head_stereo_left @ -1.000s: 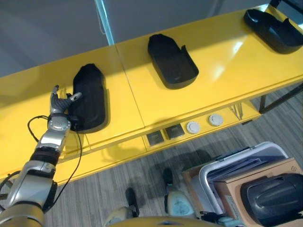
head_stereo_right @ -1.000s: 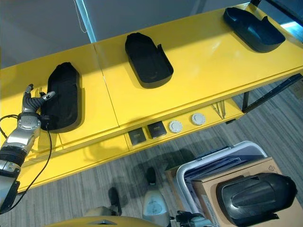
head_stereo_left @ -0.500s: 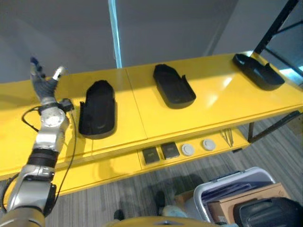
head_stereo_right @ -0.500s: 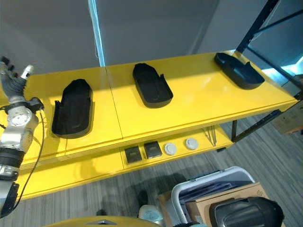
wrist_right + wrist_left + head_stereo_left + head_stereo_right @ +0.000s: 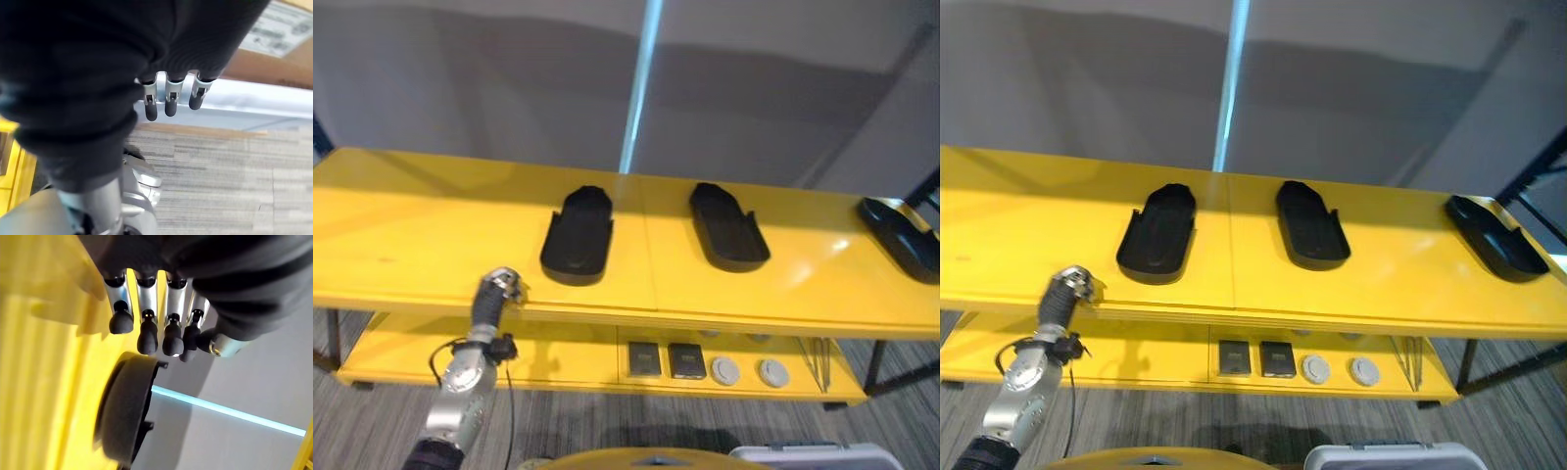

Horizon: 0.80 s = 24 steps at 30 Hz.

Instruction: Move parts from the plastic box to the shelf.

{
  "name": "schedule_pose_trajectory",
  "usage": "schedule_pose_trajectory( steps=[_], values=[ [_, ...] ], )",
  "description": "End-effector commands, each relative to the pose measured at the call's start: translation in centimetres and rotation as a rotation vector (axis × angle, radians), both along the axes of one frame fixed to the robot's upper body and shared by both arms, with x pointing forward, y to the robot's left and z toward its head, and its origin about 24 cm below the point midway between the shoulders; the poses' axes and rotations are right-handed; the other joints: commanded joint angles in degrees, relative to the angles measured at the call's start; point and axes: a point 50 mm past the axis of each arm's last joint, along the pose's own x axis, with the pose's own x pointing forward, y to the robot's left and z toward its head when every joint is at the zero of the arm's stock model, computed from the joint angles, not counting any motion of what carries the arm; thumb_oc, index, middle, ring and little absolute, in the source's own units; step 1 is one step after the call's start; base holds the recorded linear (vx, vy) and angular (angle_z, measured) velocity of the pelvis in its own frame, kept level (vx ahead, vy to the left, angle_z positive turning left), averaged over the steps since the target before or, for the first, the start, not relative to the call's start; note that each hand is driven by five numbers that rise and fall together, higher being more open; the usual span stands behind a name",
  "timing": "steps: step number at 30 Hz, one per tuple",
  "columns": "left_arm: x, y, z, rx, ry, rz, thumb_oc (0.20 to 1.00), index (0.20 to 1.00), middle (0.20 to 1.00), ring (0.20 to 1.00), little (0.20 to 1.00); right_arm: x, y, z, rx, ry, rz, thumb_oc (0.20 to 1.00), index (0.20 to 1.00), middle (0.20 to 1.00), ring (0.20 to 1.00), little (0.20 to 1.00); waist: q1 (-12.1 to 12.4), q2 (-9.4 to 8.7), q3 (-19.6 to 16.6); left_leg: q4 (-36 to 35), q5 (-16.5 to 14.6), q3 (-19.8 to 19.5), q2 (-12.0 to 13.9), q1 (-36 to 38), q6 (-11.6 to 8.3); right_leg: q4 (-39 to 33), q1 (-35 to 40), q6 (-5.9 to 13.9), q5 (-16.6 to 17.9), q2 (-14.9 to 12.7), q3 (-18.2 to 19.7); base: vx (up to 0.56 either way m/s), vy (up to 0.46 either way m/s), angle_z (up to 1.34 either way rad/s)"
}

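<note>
Three black moulded parts lie on the yellow shelf: one left of centre, one in the middle, one at the right end. My left hand is raised in front of the shelf's front edge, left of and below the left part, touching nothing. In the left wrist view its fingers are curling closed, empty, with that part beyond them. My right hand hangs low over the floor, fingers relaxed and empty, near the plastic box's white rim.
A lower yellow shelf carries two dark square pieces and two round white ones. The plastic box's rim shows at the bottom edge. A cardboard box sits by the right hand. A grey wall stands behind the shelf.
The camera has swung up and back, so the whole scene has shifted. My left hand has moved back towards me and slightly up, to the shelf's front edge.
</note>
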Motion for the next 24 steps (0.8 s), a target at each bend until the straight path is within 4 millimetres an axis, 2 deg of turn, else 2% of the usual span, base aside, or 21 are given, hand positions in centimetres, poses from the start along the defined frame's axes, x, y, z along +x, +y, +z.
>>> schedule_pose_trajectory(
  steps=[1,4,8,11,15,18,24],
  values=[
    [3.4,-3.2,6.7,-0.027,-0.38,-0.231,0.2,0.2,0.2,0.2,0.2,3.9,0.5,0.5,0.042,-0.075,0.011,1.0,1.0,1.0,1.0,1.0,-0.5,4.97,1.6,0.2,1.2,1.8,3.0,-1.0,-0.83,1.1,5.1,3.34,-3.0,-2.8,0.4,-0.01,0.042,0.3],
    [3.1,-4.7,6.4,-0.052,-0.355,-0.298,0.2,0.2,0.2,0.2,0.2,5.2,1.0,0.6,0.053,-0.126,-0.004,1.0,1.0,1.0,1.0,1.0,-0.3,5.26,1.3,0.0,1.3,2.3,2.8,-1.0,-0.81,1.1,5.3,3.62,-3.0,-3.0,-0.2,0.02,0.037,0.1],
    [3.2,-5.4,6.1,-0.081,-0.325,-0.316,0.2,0.2,0.2,0.2,0.2,6.1,1.6,0.8,0.077,-0.133,0.019,1.0,1.0,1.0,1.0,1.0,-0.7,5.45,1.0,0.0,1.4,2.6,2.7,-1.3,-0.74,1.1,4.7,3.73,-2.8,-2.9,0.1,0.06,0.002,-0.02],
    [3.3,-5.7,6.4,-0.062,-0.333,-0.335,0.2,0.2,0.2,0.2,0.2,5.0,1.4,0.6,0.058,-0.081,-0.016,1.0,1.0,1.0,1.0,1.0,-1.7,5.5,1.0,0.0,1.2,2.9,2.5,-1.8,-0.65,0.9,3.8,3.78,-2.5,-2.5,1.1,0.09,-0.032,-0.06],
    [4.2,-5.8,6.7,0.046,-0.31,-0.295,0.2,0.2,0.2,0.2,0.2,1.9,-0.2,0.4,-0.005,0.028,-0.045,1.0,1.0,1.0,1.0,1.0,-4.2,5.92,1.7,0.0,1.1,3.6,2.4,-3.0,-0.54,0.8,1.8,3.86,-2.3,-1.9,3.4,0.07,-0.031,-0.22],
    [4.6,-5.5,6.7,0.073,-0.287,-0.262,0.2,0.2,0.2,0.2,0.2,0.7,-1.0,0.3,-0.021,0.037,-0.041,1.0,1.0,1.0,1.0,1.0,-5.2,6.27,2.4,0.0,1.3,3.3,2.4,-3.9,-0.57,0.7,1.1,3.81,-2.2,-1.5,4.2,0.05,-0.023,-0.22],
    [4.9,-5.0,7.5,0.129,-0.33,-0.181,0.2,0.2,0.2,0.2,0.2,1.4,-0.2,0.2,0.012,-0.047,-0.089,1.0,1.0,1.0,1.0,1.0,-6.2,6.43,3.1,0.0,1.6,3.3,2.3,-5.0,-0.44,0.4,-0.1,3.57,-2.1,-1.2,5.2,0.03,-0.011,-0.04]
  ],
)
